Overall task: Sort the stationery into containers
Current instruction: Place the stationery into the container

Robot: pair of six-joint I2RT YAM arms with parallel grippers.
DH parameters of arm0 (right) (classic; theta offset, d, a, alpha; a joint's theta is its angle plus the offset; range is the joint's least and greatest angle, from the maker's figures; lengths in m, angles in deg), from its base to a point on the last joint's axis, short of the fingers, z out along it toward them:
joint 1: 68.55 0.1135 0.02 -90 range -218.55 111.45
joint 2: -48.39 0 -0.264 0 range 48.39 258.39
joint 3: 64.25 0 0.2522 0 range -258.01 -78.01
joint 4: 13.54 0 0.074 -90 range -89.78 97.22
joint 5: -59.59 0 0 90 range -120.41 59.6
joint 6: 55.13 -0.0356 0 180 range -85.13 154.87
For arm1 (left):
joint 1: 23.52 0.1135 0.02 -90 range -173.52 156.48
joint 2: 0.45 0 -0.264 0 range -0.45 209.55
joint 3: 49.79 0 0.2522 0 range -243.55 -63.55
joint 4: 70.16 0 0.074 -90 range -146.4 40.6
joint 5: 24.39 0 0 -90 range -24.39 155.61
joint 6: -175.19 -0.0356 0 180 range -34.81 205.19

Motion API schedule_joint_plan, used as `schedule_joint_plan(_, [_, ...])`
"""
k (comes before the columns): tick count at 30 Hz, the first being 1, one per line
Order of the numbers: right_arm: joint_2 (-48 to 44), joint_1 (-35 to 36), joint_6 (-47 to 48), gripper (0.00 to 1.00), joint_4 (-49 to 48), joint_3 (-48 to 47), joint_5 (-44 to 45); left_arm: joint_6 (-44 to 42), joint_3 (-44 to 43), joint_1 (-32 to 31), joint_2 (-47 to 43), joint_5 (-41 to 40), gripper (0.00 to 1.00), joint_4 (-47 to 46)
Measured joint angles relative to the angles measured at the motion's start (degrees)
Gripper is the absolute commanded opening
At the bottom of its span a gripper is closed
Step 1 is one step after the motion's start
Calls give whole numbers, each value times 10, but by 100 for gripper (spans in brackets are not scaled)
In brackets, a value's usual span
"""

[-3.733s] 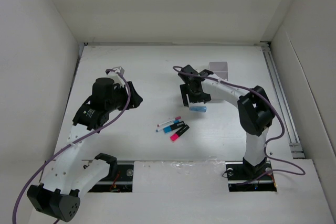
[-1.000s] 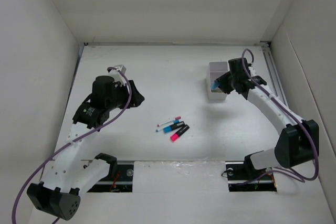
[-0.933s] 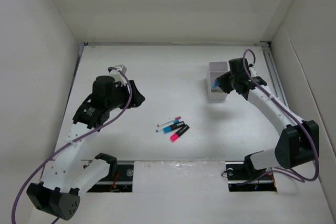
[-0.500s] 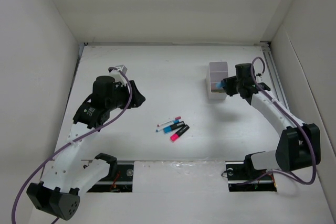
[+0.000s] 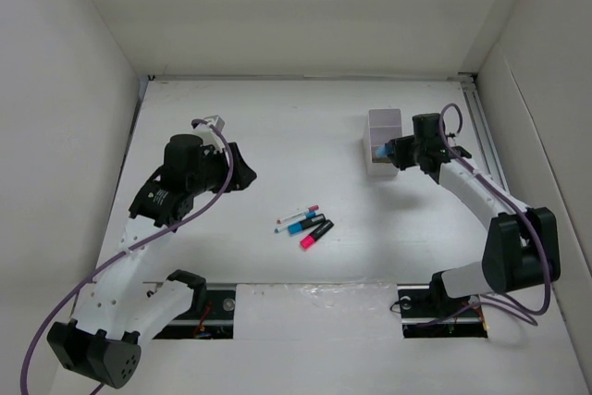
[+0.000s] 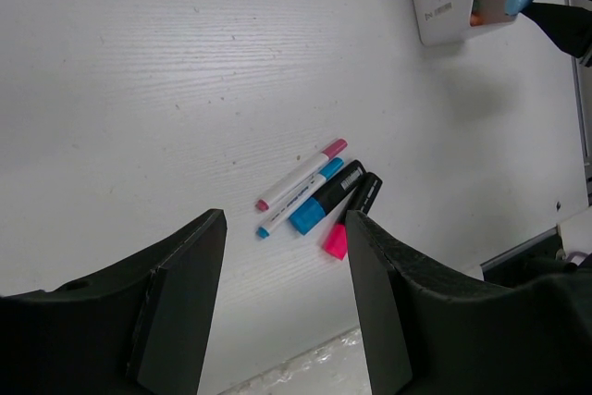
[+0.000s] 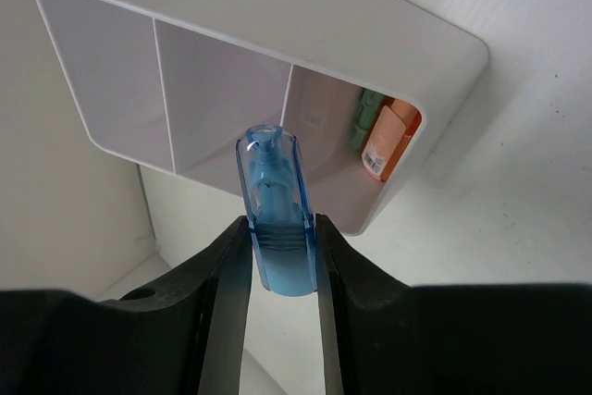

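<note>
Right gripper (image 7: 280, 233) is clamped on a blue piece (image 7: 274, 193). It's holding that right at the open side of the box (image 7: 370, 27), and on the wrist cam it lines up with the end compartment's divider. I can't tell if the tip is inside. An orange piece (image 7: 387, 141) and a green piece (image 7: 369, 116) sit in the end compartment. Left gripper (image 6: 285, 225) hangs over the table (image 5: 277, 127), jaws apart, nothing in them. Two pens (image 6: 301, 173) and two markers (image 6: 326, 208) lie bunched together, well apart from the box.
</note>
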Motion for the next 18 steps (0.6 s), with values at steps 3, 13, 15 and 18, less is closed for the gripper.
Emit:
schedule_joint_plan(3, [5, -2, -5, 32, -7, 1, -4, 0, 0, 0, 0, 0, 51, 0])
schedule_joint_plan(13, [5, -8, -14, 63, -13, 4, -9, 0, 0, 0, 0, 0, 51, 0])
schedule_joint_plan(15, [3, -8, -14, 63, -13, 4, -9, 0, 0, 0, 0, -1, 51, 0])
schedule_joint_plan(18, [-8, -8, -8, 55, -12, 7, -9, 0, 0, 0, 0, -2, 51, 0])
